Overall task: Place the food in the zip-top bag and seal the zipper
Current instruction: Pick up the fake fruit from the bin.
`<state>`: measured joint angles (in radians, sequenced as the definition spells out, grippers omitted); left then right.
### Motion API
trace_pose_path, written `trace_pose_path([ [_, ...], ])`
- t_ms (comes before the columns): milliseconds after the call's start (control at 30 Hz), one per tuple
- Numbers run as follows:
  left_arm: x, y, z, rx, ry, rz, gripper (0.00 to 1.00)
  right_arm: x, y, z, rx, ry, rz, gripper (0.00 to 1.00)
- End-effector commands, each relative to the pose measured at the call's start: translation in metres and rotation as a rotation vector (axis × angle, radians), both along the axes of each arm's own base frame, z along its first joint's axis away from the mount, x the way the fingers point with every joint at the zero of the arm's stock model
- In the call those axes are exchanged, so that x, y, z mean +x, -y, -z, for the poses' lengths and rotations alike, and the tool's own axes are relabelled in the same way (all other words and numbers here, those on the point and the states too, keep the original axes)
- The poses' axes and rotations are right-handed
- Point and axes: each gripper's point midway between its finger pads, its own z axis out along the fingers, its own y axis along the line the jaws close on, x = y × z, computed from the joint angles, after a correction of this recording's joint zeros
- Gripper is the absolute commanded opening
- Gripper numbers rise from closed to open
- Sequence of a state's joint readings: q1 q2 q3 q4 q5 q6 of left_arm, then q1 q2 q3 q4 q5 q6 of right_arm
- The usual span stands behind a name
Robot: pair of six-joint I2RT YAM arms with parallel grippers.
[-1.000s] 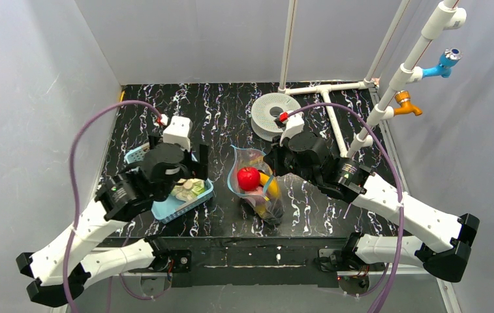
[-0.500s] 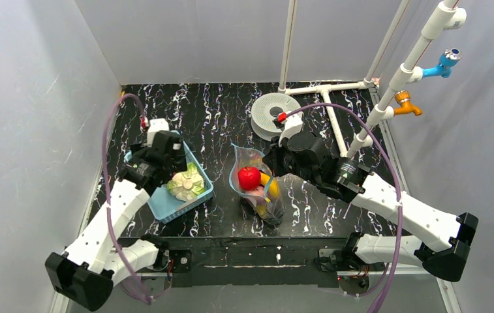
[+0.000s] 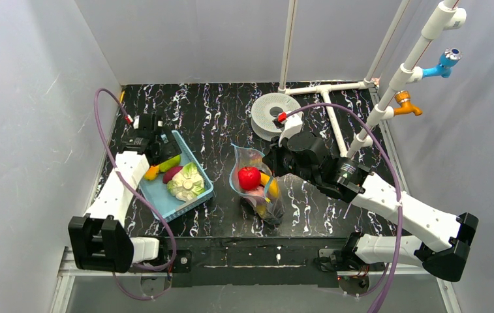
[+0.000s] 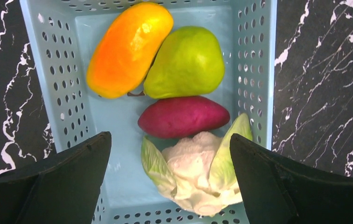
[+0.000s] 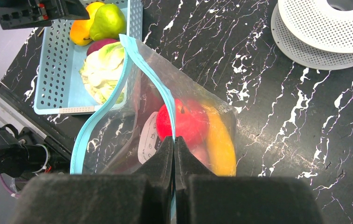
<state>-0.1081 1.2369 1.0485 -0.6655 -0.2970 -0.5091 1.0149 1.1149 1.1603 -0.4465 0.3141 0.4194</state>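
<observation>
The left arm has swung to the far end of the basket [image 3: 200,199], uncovering the food. At mid-table, the right claw [image 5: 174,142] is pinched shut on the zipper [image 5: 103,116], holding the bag [image 3: 257,195] open; a red fruit [image 3: 249,177] and a banana [image 3: 272,187] lie inside. Farther left, the left claw [image 4: 167,137] gapes wide above the sweet potato, whose long axis runs finger to finger.
</observation>
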Motion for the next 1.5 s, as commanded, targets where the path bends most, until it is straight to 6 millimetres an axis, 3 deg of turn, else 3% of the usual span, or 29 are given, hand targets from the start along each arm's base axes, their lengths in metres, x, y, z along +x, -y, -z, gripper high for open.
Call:
trace_pose_path([
  [0, 0.025, -0.002, -0.009, -0.03, 0.038, -0.013, 0.98, 0.002, -0.004, -0.021, 0.057, 0.035, 0.007, 0.01],
  [133, 0.035, -0.007, -0.001, 0.006, -0.016, 0.018, 0.98, 0.002, -0.003, -0.023, 0.061, 0.041, 0.007, 0.01],
  [300, 0.043, -0.007, 0.035, 0.032, -0.093, 0.099, 0.98, 0.003, -0.008, -0.022, 0.057, 0.034, -0.004, 0.01],
  [400, 0.041, -0.008, 0.043, 0.039, -0.14, 0.116, 0.98, 0.003, -0.01, -0.022, 0.059, 0.032, -0.008, 0.01],
  [567, 0.054, 0.007, 0.057, -0.018, -0.122, 0.187, 0.98, 0.002, -0.009, -0.023, 0.065, 0.034, -0.008, 0.01],
  [800, 0.049, -0.004, 0.085, 0.007, -0.241, 0.152, 0.98, -0.002, -0.002, -0.028, 0.085, 0.046, -0.004, 0.01],
  [900, 0.047, -0.005, 0.087, 0.012, -0.273, 0.138, 0.94, -0.003, 0.001, -0.029, 0.09, 0.047, -0.002, 0.01],
  [1200, 0.045, -0.002, 0.078, -0.007, -0.265, 0.152, 0.59, -0.005, 0.004, -0.029, 0.097, 0.048, 0.001, 0.01],
  [1267, 0.045, -0.001, 0.072, -0.01, -0.249, 0.158, 0.51, -0.004, 0.001, -0.027, 0.093, 0.043, -0.005, 0.01],
  [1367, 0.044, 0.0, 0.06, -0.01, -0.211, 0.169, 0.45, -0.003, -0.002, -0.024, 0.085, 0.035, -0.006, 0.01],
  [1467, 0.041, 0.013, 0.037, -0.065, -0.137, 0.234, 0.39, -0.002, -0.004, -0.024, 0.083, 0.032, -0.008, 0.01],
])
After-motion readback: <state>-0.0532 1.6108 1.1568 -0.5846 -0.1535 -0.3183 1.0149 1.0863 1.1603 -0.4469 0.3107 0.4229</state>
